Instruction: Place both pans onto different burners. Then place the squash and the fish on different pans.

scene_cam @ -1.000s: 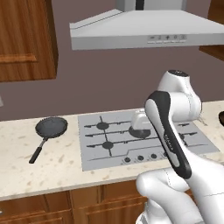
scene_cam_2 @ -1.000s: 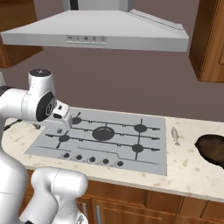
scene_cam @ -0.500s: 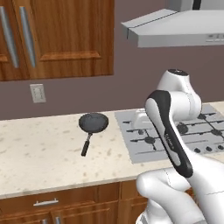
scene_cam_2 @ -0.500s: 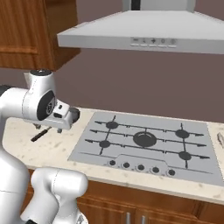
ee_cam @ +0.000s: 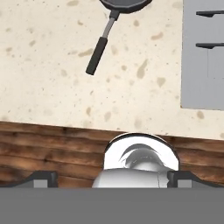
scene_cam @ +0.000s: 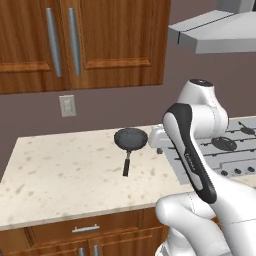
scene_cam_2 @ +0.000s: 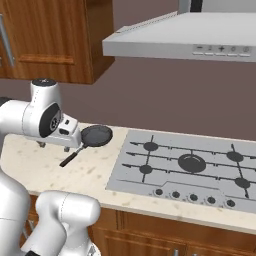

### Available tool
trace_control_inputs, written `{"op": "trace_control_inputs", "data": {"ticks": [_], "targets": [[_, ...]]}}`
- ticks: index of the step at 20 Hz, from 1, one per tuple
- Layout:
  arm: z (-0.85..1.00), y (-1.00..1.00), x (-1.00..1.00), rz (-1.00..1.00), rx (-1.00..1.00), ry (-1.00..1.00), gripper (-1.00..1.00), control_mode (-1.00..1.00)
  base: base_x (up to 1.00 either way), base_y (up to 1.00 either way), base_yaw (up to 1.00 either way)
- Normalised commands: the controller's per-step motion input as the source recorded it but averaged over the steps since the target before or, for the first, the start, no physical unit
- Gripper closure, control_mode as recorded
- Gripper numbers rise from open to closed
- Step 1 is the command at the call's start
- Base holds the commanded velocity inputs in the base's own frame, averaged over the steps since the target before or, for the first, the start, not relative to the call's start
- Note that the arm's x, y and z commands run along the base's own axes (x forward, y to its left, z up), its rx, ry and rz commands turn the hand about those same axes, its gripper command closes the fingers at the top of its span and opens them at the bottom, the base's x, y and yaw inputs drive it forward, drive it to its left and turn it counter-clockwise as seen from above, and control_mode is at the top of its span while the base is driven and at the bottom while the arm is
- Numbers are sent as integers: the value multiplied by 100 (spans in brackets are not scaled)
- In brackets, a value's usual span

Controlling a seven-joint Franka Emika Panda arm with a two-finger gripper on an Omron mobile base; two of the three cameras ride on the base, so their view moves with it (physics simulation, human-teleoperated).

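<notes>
Dark grey pan sat on the counter just off the cooktop's left edge, handle toward you; your gripper hung wide-fingered beside it, holding nothing.

arm folded, jaws wide apart, empty

The pan is dark grey with a black handle. The counter is cream stone with tan speckles. The cooktop is flat silver-grey, its burners and grates black. The cabinets are reddish-brown wood with silver handles; the hood is pale grey, the wall dull mauve-brown.
</notes>
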Motion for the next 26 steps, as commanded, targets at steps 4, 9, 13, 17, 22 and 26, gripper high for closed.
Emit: {"op": "trace_control_inputs", "data": {"ticks": [4, 9, 13, 17, 22, 26], "targets": [[0, 0, 0, 0, 0, 0, -100, 100, 37, 3, -2], [0, 0, 0, 0, 0, 0, -100, 100, 37, 17, -1], [0, 0, 0, 0, 0, 0, -100, 100, 25, 12, 0], [0, 16, 14, 0, -5, -2, -100, -100, 5, 4, 0], [0, 29, 25, 0, -3, -8, -100, -100, 0, 0, 0], [-3, 21, 38, 0, 0, -4, -100, -100, 0, 0, 0]]}}
